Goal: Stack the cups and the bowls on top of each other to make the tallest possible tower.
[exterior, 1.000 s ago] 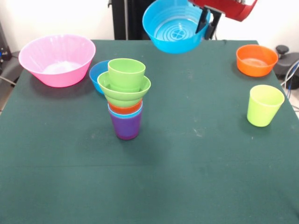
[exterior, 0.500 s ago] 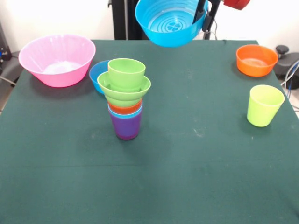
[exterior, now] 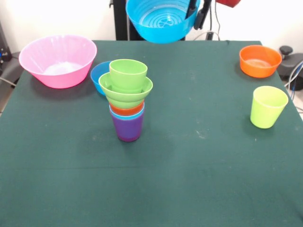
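Note:
The tower stands left of the table's middle: a purple cup at the base, then light blue and orange rims, a ridged green bowl and a green cup on top. My gripper is at the top edge, shut on the rim of a blue bowl that it holds tilted, high above the table and up and right of the tower. A second blue bowl sits behind the tower. A yellow-green cup stands at the right.
A large pink bowl sits at the far left. An orange bowl sits at the far right. The robot's black pedestal rises behind the table's far edge.
The gripper has carried the blue bowl up and to the left, closer to a spot above the tower. Everything on the table has stayed put.

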Controlling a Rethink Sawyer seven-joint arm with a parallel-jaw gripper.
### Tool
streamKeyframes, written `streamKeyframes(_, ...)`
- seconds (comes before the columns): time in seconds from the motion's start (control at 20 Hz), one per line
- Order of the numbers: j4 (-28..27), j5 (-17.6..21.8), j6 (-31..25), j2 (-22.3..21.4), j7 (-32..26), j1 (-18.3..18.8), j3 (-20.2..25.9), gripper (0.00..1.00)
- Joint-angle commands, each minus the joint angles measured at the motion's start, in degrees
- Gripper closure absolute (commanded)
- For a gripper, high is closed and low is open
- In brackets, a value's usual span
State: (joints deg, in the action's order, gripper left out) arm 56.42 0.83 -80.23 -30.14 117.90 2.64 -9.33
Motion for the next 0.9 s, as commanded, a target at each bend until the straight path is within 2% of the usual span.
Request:
streamKeyframes(0.05,3.8,6.6,2.9,1.7,-13.5,1.5,5.7,1.0)
streamKeyframes(0.45,1.0,10.2,5.5,3.7,-15.0,2.8,7.0,1.0)
streamKeyframes(0.5,2.8,10.4,6.7,2.8,-15.0,2.9,7.0,1.0)
streamKeyframes(0.9,3.5,12.0,10.8,3.4,-13.8,3.3,8.0,1.0)
